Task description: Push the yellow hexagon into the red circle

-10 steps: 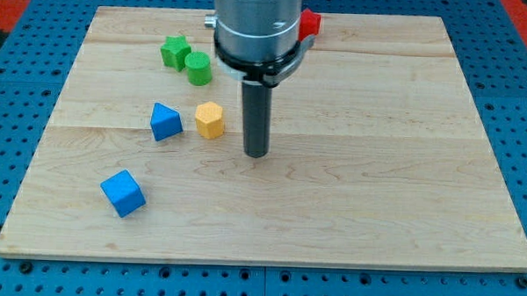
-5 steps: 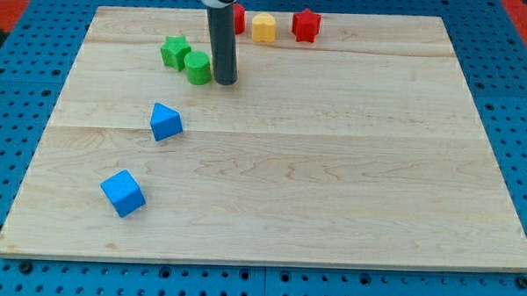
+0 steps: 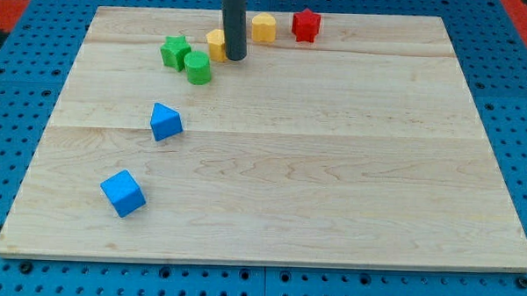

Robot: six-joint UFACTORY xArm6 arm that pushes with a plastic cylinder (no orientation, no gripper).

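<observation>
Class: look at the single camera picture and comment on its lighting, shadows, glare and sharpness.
Camera view: lighting is even and soft; the wooden board shows no glare. Shadows are faint, hugging the blue cube and green cylinder. Blocks look sharp, with no motion blur. My tip sits right beside a yellow block, partly hiding it. The rod is cut off at the view's top.

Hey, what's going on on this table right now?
My tip is down near the view's top, right beside a yellow block partly hidden behind the rod. I cannot see the red circle; the rod may hide it. Another yellow block and a red star sit further right.
</observation>
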